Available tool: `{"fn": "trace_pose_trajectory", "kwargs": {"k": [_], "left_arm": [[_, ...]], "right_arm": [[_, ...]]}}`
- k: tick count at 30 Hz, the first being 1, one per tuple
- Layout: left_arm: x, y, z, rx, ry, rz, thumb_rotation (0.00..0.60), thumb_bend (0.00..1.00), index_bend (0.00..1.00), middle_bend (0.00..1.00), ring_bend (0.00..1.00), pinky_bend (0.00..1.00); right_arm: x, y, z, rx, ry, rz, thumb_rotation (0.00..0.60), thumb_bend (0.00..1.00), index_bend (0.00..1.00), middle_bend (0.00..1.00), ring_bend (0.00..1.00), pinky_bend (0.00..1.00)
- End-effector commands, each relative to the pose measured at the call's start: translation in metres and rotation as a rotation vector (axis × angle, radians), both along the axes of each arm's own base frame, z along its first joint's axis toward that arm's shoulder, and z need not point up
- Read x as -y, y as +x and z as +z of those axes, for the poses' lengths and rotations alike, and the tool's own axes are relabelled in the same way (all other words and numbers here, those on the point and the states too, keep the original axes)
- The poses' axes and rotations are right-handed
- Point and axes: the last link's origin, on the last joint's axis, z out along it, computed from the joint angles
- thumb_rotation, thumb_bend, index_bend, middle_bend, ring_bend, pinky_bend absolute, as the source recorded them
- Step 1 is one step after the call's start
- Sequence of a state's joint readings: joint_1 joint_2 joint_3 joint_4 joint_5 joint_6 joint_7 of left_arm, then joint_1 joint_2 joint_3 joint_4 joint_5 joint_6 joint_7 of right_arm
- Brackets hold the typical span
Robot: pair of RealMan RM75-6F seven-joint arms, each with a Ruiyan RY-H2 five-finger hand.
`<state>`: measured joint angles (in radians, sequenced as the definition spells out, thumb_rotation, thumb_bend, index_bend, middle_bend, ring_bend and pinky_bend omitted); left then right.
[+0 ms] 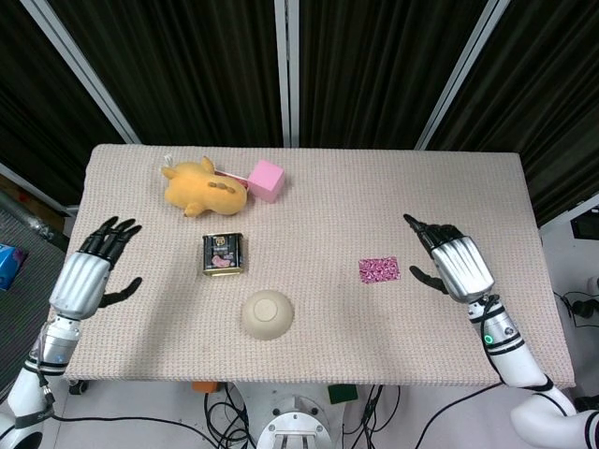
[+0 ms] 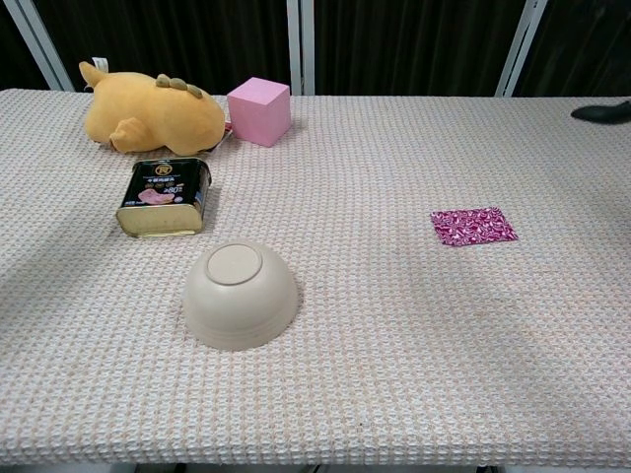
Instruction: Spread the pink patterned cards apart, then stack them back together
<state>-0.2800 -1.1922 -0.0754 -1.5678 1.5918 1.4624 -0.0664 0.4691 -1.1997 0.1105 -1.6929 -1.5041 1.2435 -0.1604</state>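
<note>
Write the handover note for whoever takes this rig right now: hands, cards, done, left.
Left hand: open, holds nothing, at the table's left edge, away from the tin.
Right hand: open, holds nothing, just right of the pink patterned cards, not touching them.
Cards: lie as one neat pile on the cloth, right of centre, clear of the upturned bowl.
Done: nothing visible; the cards show no sign of being spread.
Left: spread the cards apart, then stack them again. The right hand looks better placed to start.

Cards (image 1: 379, 270) lie right of bowl (image 1: 268, 313); tin (image 1: 223, 254) behind-left
</note>
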Motion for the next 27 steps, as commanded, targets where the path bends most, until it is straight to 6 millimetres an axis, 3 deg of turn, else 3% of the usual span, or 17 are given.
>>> {"fn": "trace_pose_trajectory", "kwargs": {"k": [1,10,19,27], "left_arm": [[0.005,-0.014,0.011,-0.002,0.015,0.059,0.599,0.22,0.1,0.07,0.04,0.2],[0.02,-0.035,0.019,-0.019,-0.012,0.155,0.6,0.22,0.09,0.05,0.04,0.2],[0.025,-0.041,0.014,-0.023,-0.018,0.169,0.599,0.22,0.09,0.05,0.04,0.2],[0.026,-0.047,0.013,-0.018,-0.012,0.183,0.578,0.23,0.09,0.05,0.03,0.2]], "right_arm": [[-0.017,-0.003,-0.012,-0.176,0.297,-0.188,0.6,0.87,0.0,0.96,0.9,0.9],[-0.017,-0.014,-0.043,-0.29,0.428,-0.289,0.6,1.0,0.0,0.98,0.91,0.9],[0.008,-0.01,-0.065,-0.324,0.453,-0.287,0.6,1.0,0.0,0.99,0.92,0.9],[0.017,-0.004,-0.077,-0.33,0.515,-0.313,0.6,1.0,0.0,1.0,0.93,0.91]]}}
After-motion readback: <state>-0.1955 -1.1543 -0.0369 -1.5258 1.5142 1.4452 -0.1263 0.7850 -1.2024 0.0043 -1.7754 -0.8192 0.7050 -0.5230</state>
